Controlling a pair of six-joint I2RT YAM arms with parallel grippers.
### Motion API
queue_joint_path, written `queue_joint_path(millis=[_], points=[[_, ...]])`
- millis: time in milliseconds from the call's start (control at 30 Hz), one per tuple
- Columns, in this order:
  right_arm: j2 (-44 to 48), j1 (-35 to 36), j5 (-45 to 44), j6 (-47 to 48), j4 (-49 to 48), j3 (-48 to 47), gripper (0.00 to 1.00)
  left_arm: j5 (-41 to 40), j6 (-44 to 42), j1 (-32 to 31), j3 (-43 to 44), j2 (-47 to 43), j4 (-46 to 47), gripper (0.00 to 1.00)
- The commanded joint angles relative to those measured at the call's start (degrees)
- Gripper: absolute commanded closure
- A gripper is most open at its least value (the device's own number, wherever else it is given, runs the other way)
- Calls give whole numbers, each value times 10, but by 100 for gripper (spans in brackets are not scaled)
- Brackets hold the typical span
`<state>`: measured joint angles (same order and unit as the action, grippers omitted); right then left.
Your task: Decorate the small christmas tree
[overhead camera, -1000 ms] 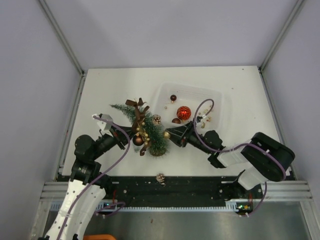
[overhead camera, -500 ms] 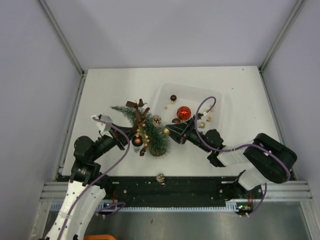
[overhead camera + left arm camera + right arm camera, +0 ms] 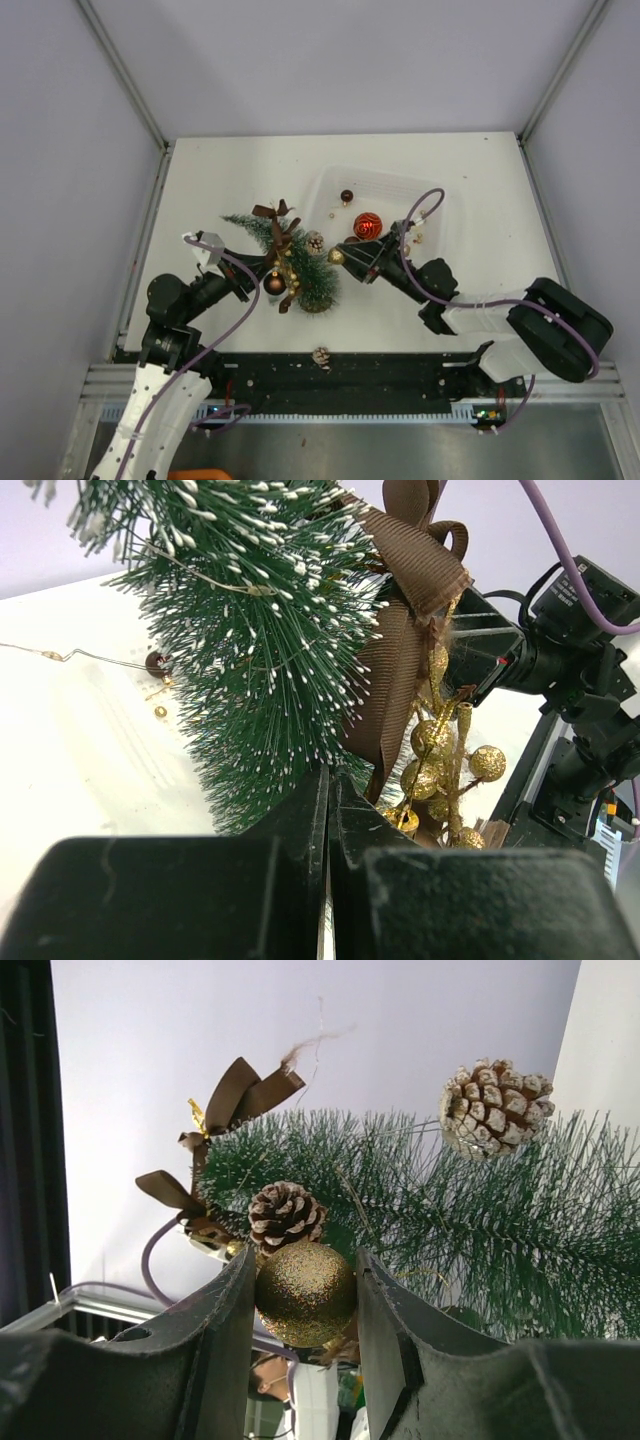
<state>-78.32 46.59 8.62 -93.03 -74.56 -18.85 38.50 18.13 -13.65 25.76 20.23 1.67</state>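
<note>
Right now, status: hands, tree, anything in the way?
Left hand shut, at small christmas tree. Right hand shut on gold bauble, at tree's bristles. Pinecone beside bauble.

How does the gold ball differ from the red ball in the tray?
The gold ball is glittery and pinched in the right gripper beside the small christmas tree; the red ball is shiny, looks larger, and lies loose in the tray. Both are round ornaments.

The tree (image 3: 250, 660) runs off the top edge in the left wrist view, and its lower bristles are hidden behind the left tool (image 3: 328, 800). From above, the pale bits (image 3: 414, 232) in the tray (image 3: 400, 185) are too small to tell. The round outline of the gold ball (image 3: 305, 1293) shows between the fingers of the right tool (image 3: 305, 1257).
</note>
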Motion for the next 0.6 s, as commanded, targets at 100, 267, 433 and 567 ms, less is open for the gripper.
queue_joint_path(millis=[100,267,433,567], points=[[-31,-3,-12,11,-204,-16,99,5,1,-2,5,-9,20,100],[-63,-3,-23,15,-227,-35,100,5,3,-2,6,-5,26,100],[-86,-2,-28,20,-240,-60,100,7,2,-2,10,-4,27,100],[-74,-4,-35,31,-240,-54,100,9,1,-2,13,-5,25,100]])
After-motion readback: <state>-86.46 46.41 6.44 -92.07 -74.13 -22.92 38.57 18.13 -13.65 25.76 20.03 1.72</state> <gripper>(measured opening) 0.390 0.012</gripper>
